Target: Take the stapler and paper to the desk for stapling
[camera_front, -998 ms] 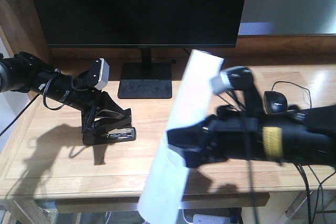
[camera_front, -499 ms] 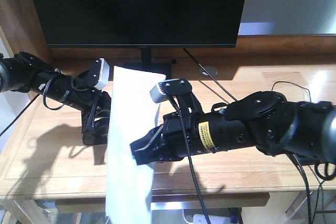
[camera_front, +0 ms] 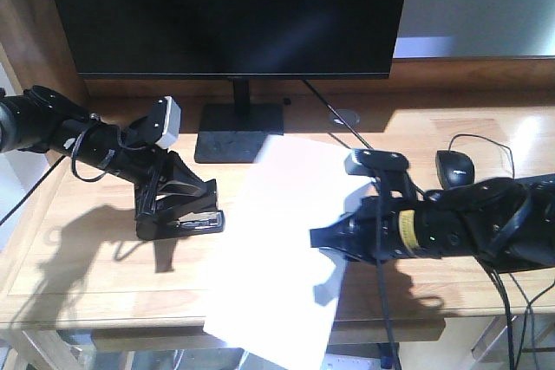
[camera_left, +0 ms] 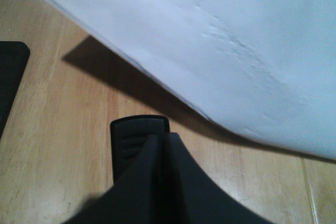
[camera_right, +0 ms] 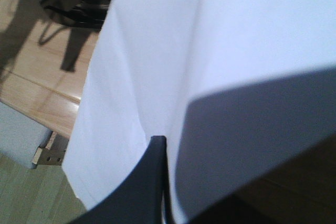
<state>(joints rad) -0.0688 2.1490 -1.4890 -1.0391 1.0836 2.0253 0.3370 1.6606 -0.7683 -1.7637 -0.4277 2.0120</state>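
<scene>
Front view: a black desk stapler (camera_front: 192, 219) sits at the left of a wide light-wood bench (camera_front: 87, 275). Its base is on the wood and its long axis runs roughly left-right. The right end, prob. the mouth, faces the paper.

The left fingers (camera_front: 166, 195) are closed on the stapler from above and the far-left. That arm comes in low from the left edge of the scene.

Just right of the stapler — near, not touching — is the left edge of a plain white sheet of paper (camera_front: 277, 231). The sheet's long axis runs far to near, and its near end hangs past the bench's near edge.

The right fingers (camera_front: 325, 238) pinch the sheet's right edge at about mid-length. The right arm reaches in from the right, approx. level w/ the bench top. The right wrist view confirms the tips are shut on the paper.

In the left wrist view the paper's edge is lifted slightly off the wood, w/ a shadow under it.

Judgement: the next move turns on the small gap between stapler mouth and paper edge. The sheet lies to the right of the stapler, so the right arm would likely slide it left while the left arm steadies the stapler.
</scene>
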